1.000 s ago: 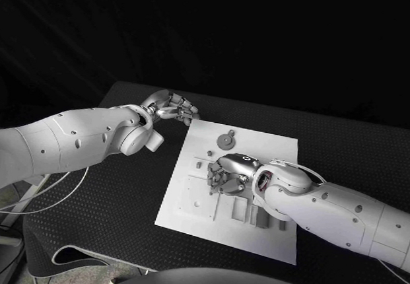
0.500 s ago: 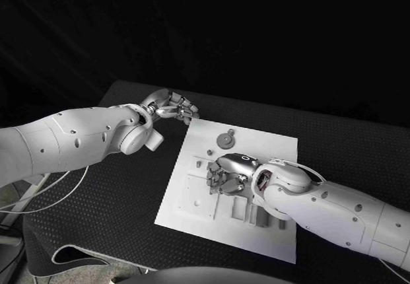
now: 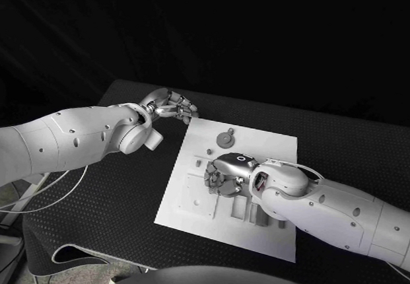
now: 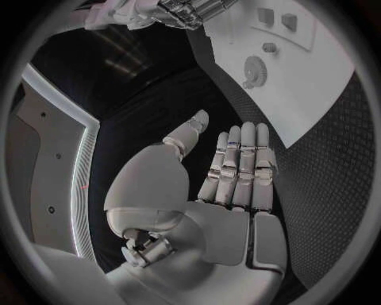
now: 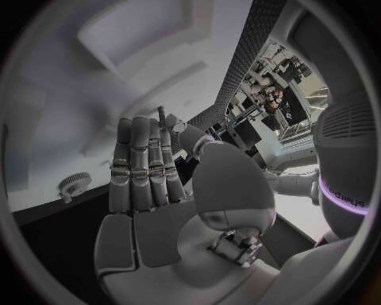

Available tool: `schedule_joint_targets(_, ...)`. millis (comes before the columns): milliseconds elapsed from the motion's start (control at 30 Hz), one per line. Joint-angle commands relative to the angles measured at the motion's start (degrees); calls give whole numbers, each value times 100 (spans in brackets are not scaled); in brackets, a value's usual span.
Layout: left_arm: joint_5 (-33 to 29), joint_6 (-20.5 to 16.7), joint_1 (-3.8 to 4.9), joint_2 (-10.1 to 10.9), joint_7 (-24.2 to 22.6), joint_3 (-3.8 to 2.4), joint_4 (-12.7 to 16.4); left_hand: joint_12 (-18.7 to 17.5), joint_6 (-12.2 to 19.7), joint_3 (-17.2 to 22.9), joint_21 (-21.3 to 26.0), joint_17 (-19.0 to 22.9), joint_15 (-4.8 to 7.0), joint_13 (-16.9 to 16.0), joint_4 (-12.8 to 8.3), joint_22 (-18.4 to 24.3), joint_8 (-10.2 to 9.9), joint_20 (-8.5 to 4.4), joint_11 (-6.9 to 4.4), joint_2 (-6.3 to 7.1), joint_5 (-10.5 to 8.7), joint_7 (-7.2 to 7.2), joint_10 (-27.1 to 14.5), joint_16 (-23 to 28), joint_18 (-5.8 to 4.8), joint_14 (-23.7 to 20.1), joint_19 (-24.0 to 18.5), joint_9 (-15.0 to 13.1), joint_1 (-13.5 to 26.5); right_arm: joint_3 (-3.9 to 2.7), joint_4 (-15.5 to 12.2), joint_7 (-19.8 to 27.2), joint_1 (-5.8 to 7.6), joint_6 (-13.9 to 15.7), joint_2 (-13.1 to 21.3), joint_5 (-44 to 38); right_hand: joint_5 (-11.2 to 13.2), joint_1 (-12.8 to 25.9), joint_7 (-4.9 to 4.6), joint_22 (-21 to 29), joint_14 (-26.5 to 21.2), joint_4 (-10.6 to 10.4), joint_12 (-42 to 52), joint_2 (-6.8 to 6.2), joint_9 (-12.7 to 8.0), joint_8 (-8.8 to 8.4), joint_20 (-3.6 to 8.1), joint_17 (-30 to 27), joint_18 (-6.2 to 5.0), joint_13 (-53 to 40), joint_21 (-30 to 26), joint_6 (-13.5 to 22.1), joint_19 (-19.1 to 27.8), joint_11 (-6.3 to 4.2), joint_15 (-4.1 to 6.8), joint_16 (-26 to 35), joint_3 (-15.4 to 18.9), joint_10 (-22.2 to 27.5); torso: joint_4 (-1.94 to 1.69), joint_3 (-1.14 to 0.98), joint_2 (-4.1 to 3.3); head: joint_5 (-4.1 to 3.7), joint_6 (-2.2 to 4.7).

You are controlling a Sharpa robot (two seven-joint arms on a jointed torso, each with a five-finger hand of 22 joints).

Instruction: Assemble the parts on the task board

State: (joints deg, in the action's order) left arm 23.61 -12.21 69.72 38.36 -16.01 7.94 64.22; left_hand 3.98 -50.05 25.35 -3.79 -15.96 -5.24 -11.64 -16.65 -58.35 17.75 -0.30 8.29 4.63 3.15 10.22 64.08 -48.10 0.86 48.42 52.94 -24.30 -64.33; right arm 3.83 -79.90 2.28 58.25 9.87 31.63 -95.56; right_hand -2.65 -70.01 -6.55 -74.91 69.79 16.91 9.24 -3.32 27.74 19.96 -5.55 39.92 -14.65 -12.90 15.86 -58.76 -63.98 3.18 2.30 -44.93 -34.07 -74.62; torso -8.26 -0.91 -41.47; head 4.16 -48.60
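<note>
Board (image 3: 192, 210): white plate mid-table, grey parts on it, a gear (image 3: 225, 140) near its far edge. Right hand (image 3: 227, 175): over the board's middle, shifted slightly toward the left since a second ago, pinching a thin pin (image 5: 161, 117); judged mid-placement. Left hand (image 3: 170, 105): unchanged, off the board's far corner, fingers straight, holding nothing.

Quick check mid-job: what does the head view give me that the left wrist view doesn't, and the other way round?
Head view alone: the whole task board and the rectangular parts by the right arm. Left wrist view alone: the left hand's palm side, fingers straight and together, holding nothing, over the black table. Both show the gear near the board's far edge and the right hand over the board.
</note>
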Motion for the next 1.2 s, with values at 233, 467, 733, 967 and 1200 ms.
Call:
schedule_joint_targets(233, -27, 66, 9, 9, -31, -4, 23, 1, 52, -41, -5, -10, -30, 9, 6, 10, 15, 13, 7, -31, 18, 6, -35, 26, 69, 8, 11, 6, 20, 68, -77, 35, -23, -270, 25, -326, -19, -6, 4, -145, 1, -4, -27, -39, 6, 34, 13, 9, -34, -7, 28, 9, -15, -1, 54, -24, 10, -49, -3, 3, 0, 2, -1)
schedule_joint_targets(467, -26, 68, 9, 17, -30, -4, 26, 2, 52, -42, -5, -14, -31, 10, 7, 13, 15, 14, 7, -31, 18, 6, -35, 29, 69, 9, 11, 6, 20, 88, -83, 8, -24, -317, 39, -357, -19, -3, 5, -144, 1, -4, -30, -39, 7, 33, 12, 11, -34, -7, 31, 7, -12, 0, 53, -24, 10, -51, 3, -1, -1, -6, -5)
schedule_joint_targets(733, -26, 70, 9, 24, -22, -4, 25, 2, 53, -43, -5, -18, -31, 10, 7, 16, 16, 14, 7, -31, 17, 6, -36, 32, 69, 9, 11, 7, 21, 95, -85, -19, -24, -314, 44, -362, -19, 0, 5, -144, 1, -5, -32, -39, 8, 33, 12, 13, -34, -8, 33, 7, -9, 0, 52, -25, 10, -53, -3, -2, 0, -21, -9)
schedule_joint_targets(967, -26, 68, 9, 30, -20, -4, 27, 2, 54, -44, -5, -20, -31, 11, 7, 18, 16, 14, 8, -30, 18, 6, -37, 34, 69, 9, 11, 8, 21, 96, -39, 52, -23, -12, 53, -31, -11, 100, -154, -148, -71, -13, -297, -101, -75, -201, -10, 25, -25, 91, 57, 405, 62, 167, -86, 6, 54, 358, 2, 3, -1, -39, 16)
schedule_joint_targets(1200, -26, 40, 9, 29, -34, -4, 14, 2, 55, -46, -6, -23, -32, 11, 8, 20, 15, 15, 8, -28, 17, 7, -37, 35, 69, 9, 11, 8, 24, 96, -51, 60, -23, 200, 97, 45, -14, 136, -386, -156, -203, -24, -584, -405, -188, -468, -28, 133, -19, 343, 169, 910, 157, 421, -326, -99, 146, 1082, -8, 6, 5, -55, 30)
